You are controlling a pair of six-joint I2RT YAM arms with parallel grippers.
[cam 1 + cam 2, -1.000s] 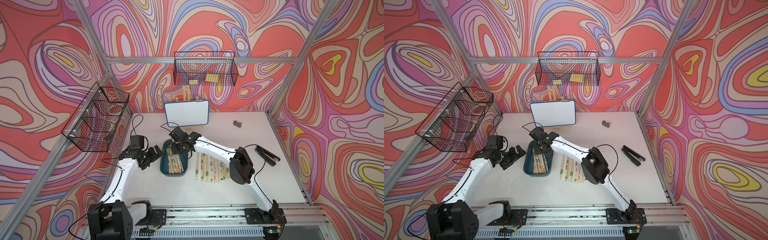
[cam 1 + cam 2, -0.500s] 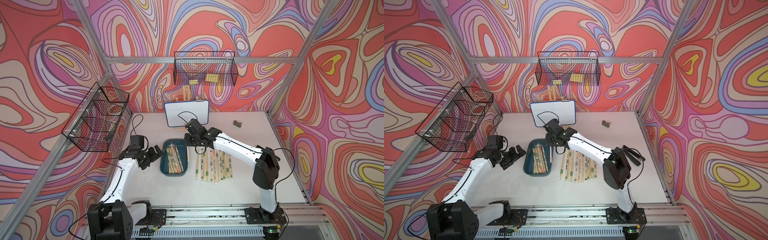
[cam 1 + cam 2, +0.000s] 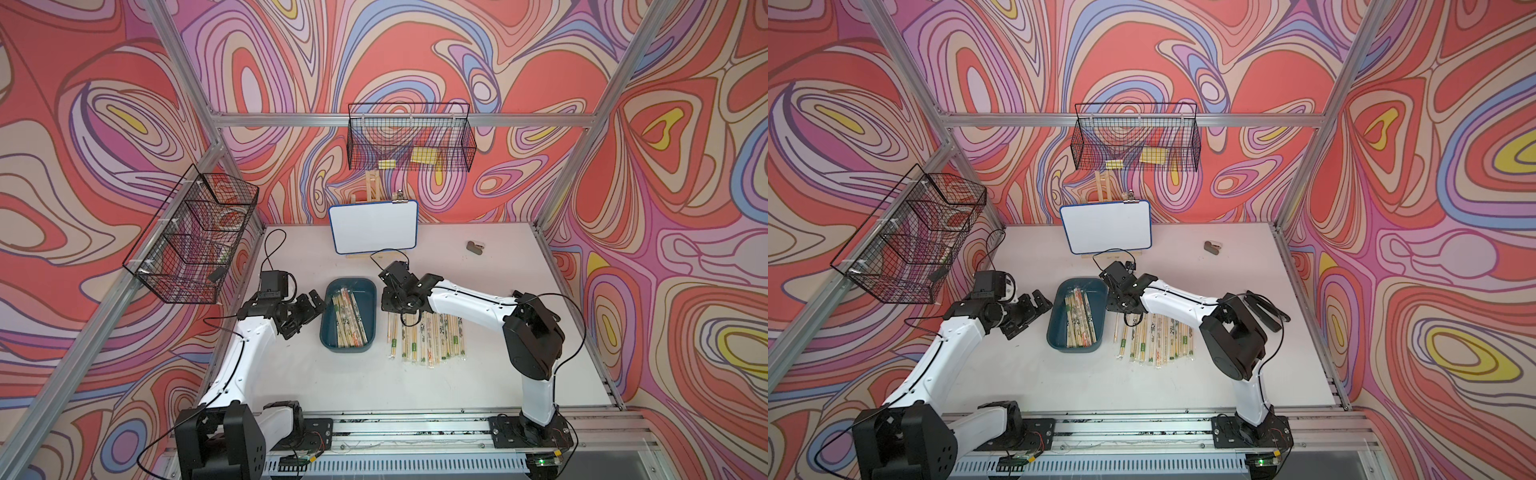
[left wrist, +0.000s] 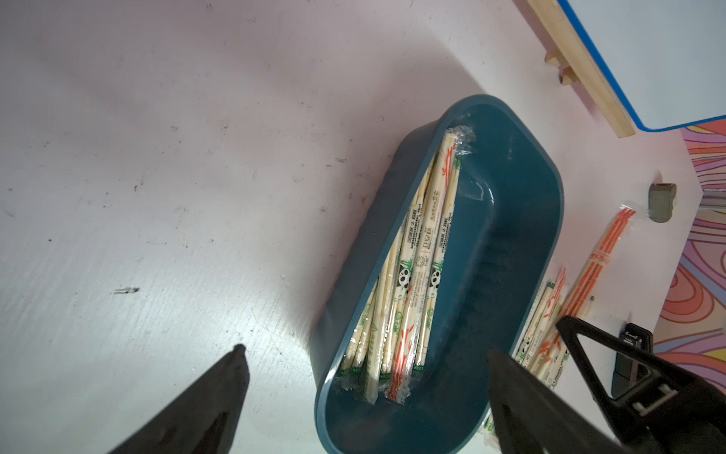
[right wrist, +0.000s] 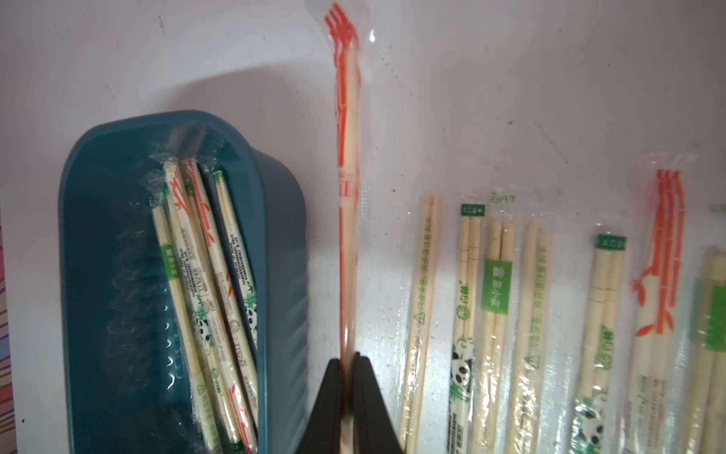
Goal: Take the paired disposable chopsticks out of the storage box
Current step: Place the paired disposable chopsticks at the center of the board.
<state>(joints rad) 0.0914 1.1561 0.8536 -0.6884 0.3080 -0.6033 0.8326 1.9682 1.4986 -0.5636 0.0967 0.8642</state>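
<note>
The storage box (image 3: 330,332) (image 3: 1059,332) is a dark teal tray in mid-table, and several paired disposable chopsticks (image 3: 348,318) (image 4: 416,267) (image 5: 204,283) lie in it. My right gripper (image 5: 347,361) (image 3: 395,309) is shut on a red-marked pair (image 5: 347,196), which hangs over the strip of table between the box and a row of sleeved pairs (image 3: 428,336) (image 5: 530,314). My left gripper (image 4: 367,351) (image 3: 305,316) is open. It sits at the box's left side, level with the middle, and holds nothing.
A small whiteboard on a wooden easel (image 3: 373,226) stands behind the box. Wire baskets hang on the back wall (image 3: 409,141) and the left wall (image 3: 191,232). A small grey object (image 3: 475,247) lies far right. A black stapler (image 3: 1264,309) lies behind the right elbow.
My right gripper has moved from over the box to its right side, carrying the red-marked pair, and its elbow has swung outward. The left arm has stayed still.
</note>
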